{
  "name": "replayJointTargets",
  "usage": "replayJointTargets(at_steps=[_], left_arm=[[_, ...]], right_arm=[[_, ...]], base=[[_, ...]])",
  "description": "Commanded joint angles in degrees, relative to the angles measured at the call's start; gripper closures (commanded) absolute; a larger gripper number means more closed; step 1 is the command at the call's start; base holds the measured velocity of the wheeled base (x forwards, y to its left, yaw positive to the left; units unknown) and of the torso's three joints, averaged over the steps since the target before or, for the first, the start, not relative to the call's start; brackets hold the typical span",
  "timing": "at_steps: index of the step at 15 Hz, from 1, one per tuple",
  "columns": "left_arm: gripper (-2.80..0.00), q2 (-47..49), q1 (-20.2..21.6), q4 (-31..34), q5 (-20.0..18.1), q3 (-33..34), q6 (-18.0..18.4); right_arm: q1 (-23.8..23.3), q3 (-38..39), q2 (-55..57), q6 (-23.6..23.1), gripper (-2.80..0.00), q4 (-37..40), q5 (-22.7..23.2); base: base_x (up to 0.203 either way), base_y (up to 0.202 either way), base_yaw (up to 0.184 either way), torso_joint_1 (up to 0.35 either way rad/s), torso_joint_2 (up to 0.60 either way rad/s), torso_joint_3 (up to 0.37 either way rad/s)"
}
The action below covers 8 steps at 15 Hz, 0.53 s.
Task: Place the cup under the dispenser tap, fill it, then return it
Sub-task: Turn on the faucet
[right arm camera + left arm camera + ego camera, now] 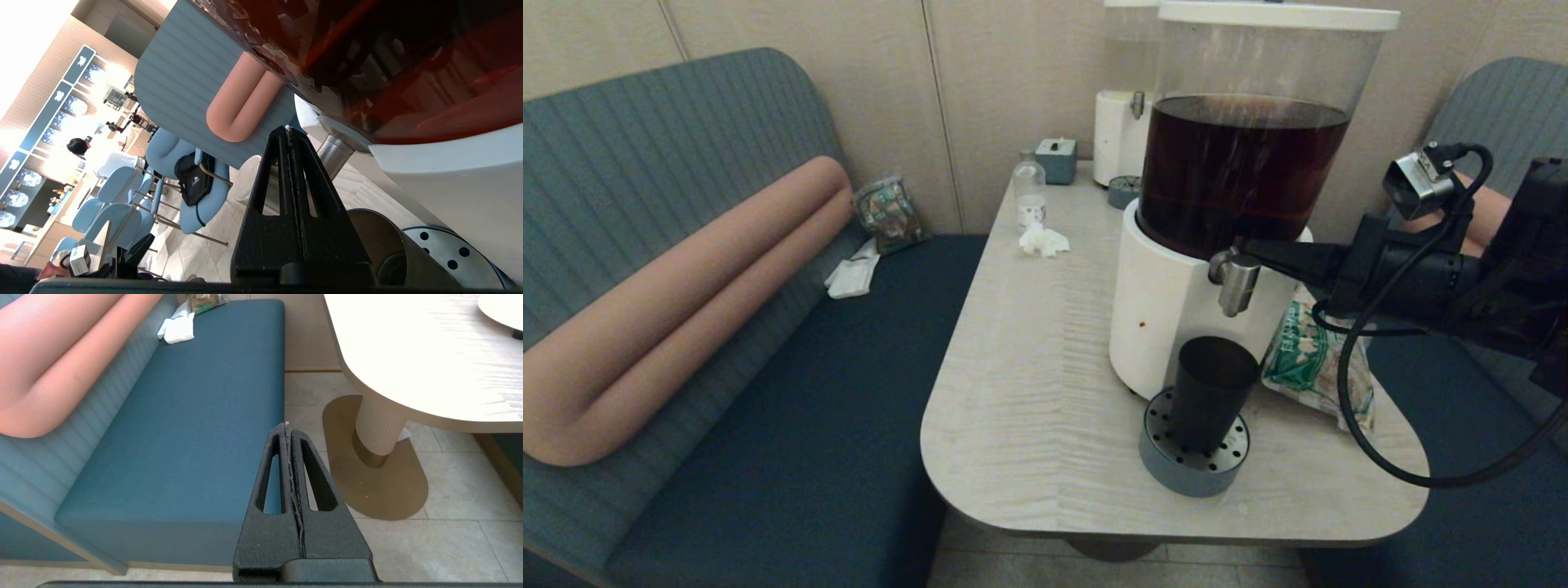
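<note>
From my head, the cup (1213, 392) stands on the drip tray (1192, 472) at six o'clock of the dispenser tap (1237, 282); my right pincer (1258, 251), clenched and empty, comes in from three o'clock beside the tap. Filling is in hand (I judge); next I must work the tap.

My right wrist adds the tap's stem (333, 150) beyond my pressed fingertips.

My left pincer (288, 428) hangs clenched beside the bench.
</note>
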Motion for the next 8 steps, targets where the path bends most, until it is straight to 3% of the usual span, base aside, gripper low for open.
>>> replayJointTargets(at_steps=[1, 8], left_arm=[[0.0, 0.09, 0.02, 0.0, 0.02, 0.01, 0.02], [0.0, 0.09, 0.02, 0.0, 0.05, 0.01, 0.02]], right_arm=[[0.57, -0.26, 0.72, 0.19, 0.0, -0.07, 0.25], [1.89, -0.94, 1.66, 0.14, 0.0, -0.07, -0.54]], base=[[0.0, 0.0, 0.0, 0.0, 0.0, 0.0], [0.0, 0.0, 0.0, 0.0, 0.0, 0.0]])
